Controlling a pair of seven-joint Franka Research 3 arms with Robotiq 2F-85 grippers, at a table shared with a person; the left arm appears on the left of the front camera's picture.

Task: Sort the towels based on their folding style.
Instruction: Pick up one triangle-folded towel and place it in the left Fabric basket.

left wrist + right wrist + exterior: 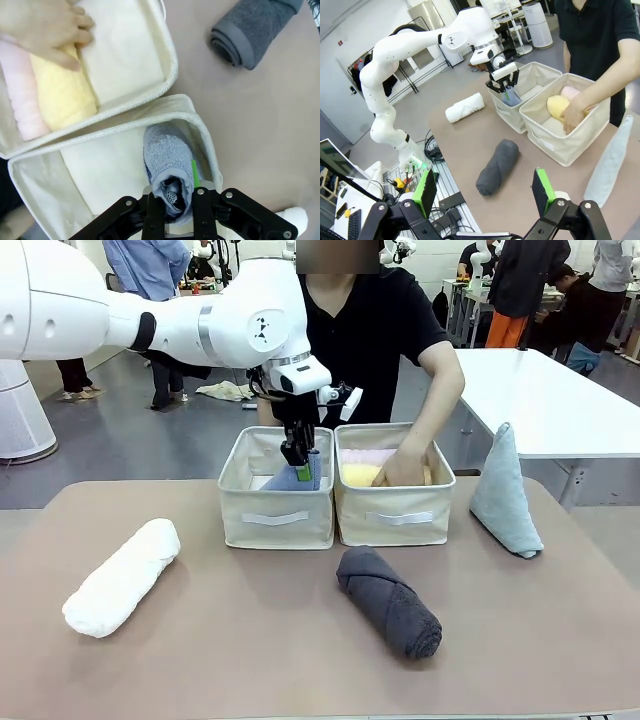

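**Front view.** Your left gripper (301,462) hangs straight down into the left bin (275,522). Its jaws are pressed together on the lavender-blue towel (285,481), which sits inside that bin. The right bin (395,523) stands side by side with the left bin, touching it. There a person's hand (402,470) rests on the yellow towel (358,475), and the pink towel (362,454) lies just behind it. On the table (250,670), the white towel (122,578) lies rolled, well apart from the left bin, off its free side. The dark grey towel (390,602) lies rolled near the left bin's front corner. The teal-grey towel (503,495) stands upright as a triangle, past the right bin and away from the left bin.

**Left wrist view.** You look down the left gripper (177,200) into the left bin (200,132). The lavender-blue towel (167,155) is pinched between the fingers and lies against the bin's wall. Next to the left bin, the person's hand (45,25) lies on the yellow towel (62,95), with the pink towel (22,100) beside it. The dark grey towel (252,30) lies outside the left bin, apart from it.

**Right wrist view.** Your right gripper (484,192) is spread wide, with its green pads (425,192) far apart and nothing between them. It hovers well apart from the left bin (507,114). The dark grey towel (497,167) lies between this gripper and that bin. The white towel (465,107) lies beside the left bin, and the left gripper (504,82) dips into it.
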